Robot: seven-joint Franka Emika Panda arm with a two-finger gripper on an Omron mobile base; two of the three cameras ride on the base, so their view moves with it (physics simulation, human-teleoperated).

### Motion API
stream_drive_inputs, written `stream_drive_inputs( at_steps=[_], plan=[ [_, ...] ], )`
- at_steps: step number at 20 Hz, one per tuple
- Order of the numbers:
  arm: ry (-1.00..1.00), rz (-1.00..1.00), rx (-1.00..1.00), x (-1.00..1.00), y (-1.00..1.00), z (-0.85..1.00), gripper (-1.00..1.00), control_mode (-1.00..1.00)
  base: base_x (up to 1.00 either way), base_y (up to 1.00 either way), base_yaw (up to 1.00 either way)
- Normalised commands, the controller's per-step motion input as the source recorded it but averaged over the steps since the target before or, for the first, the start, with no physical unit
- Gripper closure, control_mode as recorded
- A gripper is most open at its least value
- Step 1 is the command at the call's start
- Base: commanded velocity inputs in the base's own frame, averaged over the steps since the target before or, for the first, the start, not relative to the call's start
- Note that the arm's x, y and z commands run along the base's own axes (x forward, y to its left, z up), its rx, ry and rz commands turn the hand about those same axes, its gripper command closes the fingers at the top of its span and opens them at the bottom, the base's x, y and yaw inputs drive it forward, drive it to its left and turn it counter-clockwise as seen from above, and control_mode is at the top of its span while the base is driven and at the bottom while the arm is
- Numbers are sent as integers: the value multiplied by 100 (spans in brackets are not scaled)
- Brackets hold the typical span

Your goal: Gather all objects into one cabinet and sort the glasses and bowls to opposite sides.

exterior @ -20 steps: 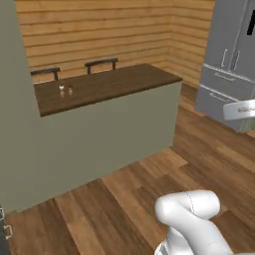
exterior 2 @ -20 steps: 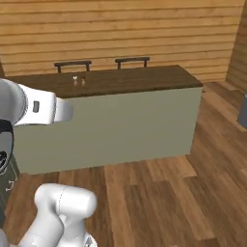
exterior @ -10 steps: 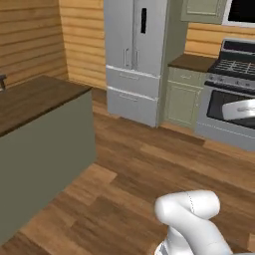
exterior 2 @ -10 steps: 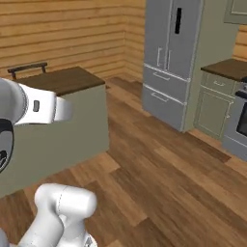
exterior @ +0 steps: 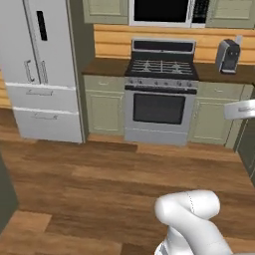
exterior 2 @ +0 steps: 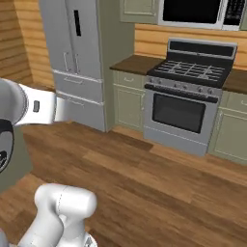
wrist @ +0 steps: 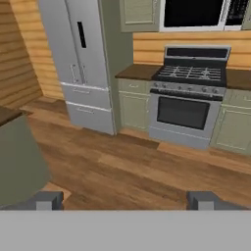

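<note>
The claw (wrist: pixel 125 201) points across open wooden floor (exterior: pixel 99 189) toward the far kitchen wall, its two dark finger tips (wrist: pixel 49 200) standing wide apart at the bottom of the hand view with nothing between them, so it is open and empty. Straight ahead stands a steel stove (exterior: pixel 160 94) with a dark oven window, a black microwave (exterior: pixel 160 11) mounted above it. A tall grey refrigerator (exterior: pixel 42 69) stands to the left of the stove, with a pale green base cabinet (exterior: pixel 103 105) between them. Dark brown tabletop (exterior: pixel 107 65) runs along the wall on both sides of the burners, and a grey coffee machine (exterior: pixel 227 56) sits on the stretch to the right. The glasses, the bowls and the wide wall cabinet cannot be made out anywhere among these things, so I cannot tell where they are
</note>
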Motion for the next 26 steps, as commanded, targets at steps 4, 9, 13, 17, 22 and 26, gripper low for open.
stream_drive_inputs(
  at_steps=[4,9,13,17,22,26],
  plan=[
    [0,0,0,0,0,0,-100,100,72,-41,-63],
    [0,0,0,0,0,0,-100,100,46,-18,-36],
    [0,0,0,0,0,0,-100,100,28,2,-1],
    [0,0,0,0,0,0,-100,100,31,1,-33],
    [0,0,0,0,0,0,-100,100,45,9,-59],
    [0,0,0,0,0,0,-100,100,42,10,-64]
  ],
)
